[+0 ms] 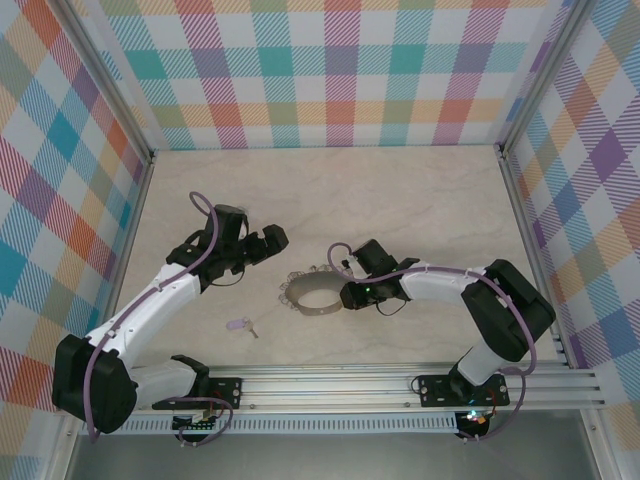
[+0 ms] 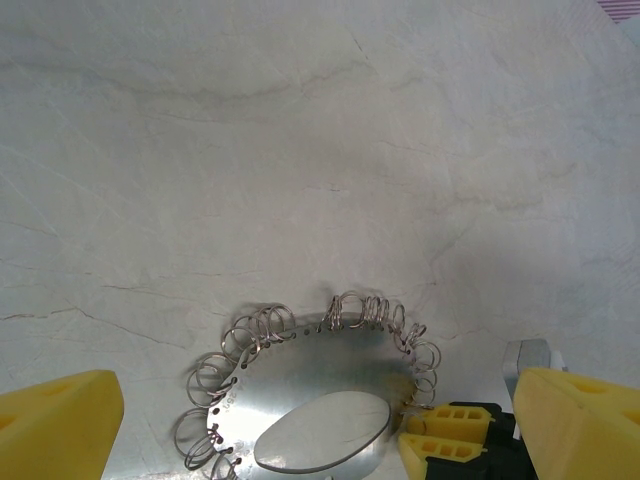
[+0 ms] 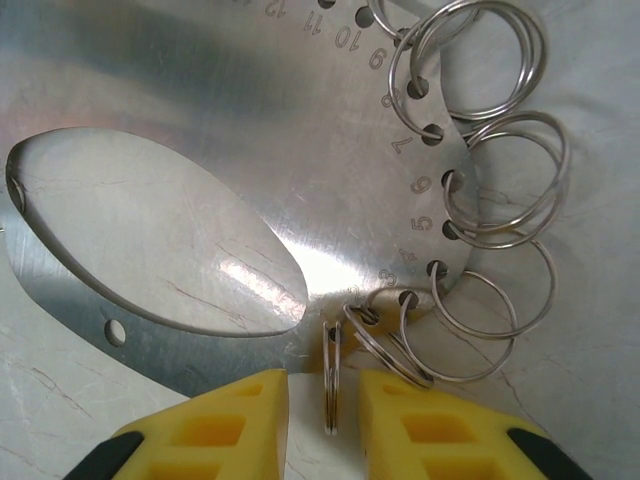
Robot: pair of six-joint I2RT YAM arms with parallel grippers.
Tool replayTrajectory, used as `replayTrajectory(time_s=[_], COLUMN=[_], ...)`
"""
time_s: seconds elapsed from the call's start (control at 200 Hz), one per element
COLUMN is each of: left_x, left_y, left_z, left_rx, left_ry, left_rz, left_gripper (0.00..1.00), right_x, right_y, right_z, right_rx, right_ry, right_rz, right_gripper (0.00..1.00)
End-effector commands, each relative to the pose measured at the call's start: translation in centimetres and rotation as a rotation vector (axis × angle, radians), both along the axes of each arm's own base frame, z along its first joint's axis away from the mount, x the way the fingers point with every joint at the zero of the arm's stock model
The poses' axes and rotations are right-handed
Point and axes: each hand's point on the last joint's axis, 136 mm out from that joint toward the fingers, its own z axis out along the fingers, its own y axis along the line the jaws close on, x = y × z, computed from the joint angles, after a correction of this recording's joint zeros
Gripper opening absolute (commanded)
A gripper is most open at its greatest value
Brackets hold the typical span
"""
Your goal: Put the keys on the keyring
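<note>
1. Keyring [image 3: 230, 120], a flat stiff metal plate with an oval hole, lies on the table [image 1: 420, 200] between the two arms; small split rings hang along its edge.
2. It looks thin, light and slippery, so I judge the flat face is hard to lift; an edge ring gives a better hold.
3. Right gripper [image 3: 325, 385] has its jaws narrow on both sides of one split ring [image 3: 331, 350], not yet pinching it.
4. Left gripper [image 2: 320, 425] is spread wide and empty, just beside the plate.
5. Key [image 1: 240, 325], tiny and light, lies apart near the left arm; its lilac head seems the best place to grasp.

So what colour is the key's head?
The key head is pale lilac, best in top external view.
</note>
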Motion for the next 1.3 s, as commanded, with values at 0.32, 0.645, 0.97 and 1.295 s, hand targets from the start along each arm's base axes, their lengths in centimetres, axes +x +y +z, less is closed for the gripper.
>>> replayTrajectory(time_s=[0.32,0.645,0.97,1.295], left_x=[0.1,0.0,-0.4,0.1], left_y=[-0.5,-0.5,3.2,3.0], left_z=[1.8,1.6,1.0,3.4], left_rx=[-0.023,-0.010,0.126,0.138], left_ry=[-0.041,-0.044,-0.014,-0.084], left_rz=[-0.022,-0.035,0.115,0.091], left_gripper=[1.00,1.00,1.00,1.00], right_x=[1.6,2.2,2.8,2.1], right_y=[0.8,1.2,1.7,2.5], right_z=[0.0,0.5,5.5,14.5], right_rx=[-0.009,0.006,0.098,0.288], right_ry=[-0.037,-0.054,-0.160,-0.309], right_rz=[-0.028,-0.043,-0.028,0.098], right_gripper=[0.21,0.02,0.00,0.00])
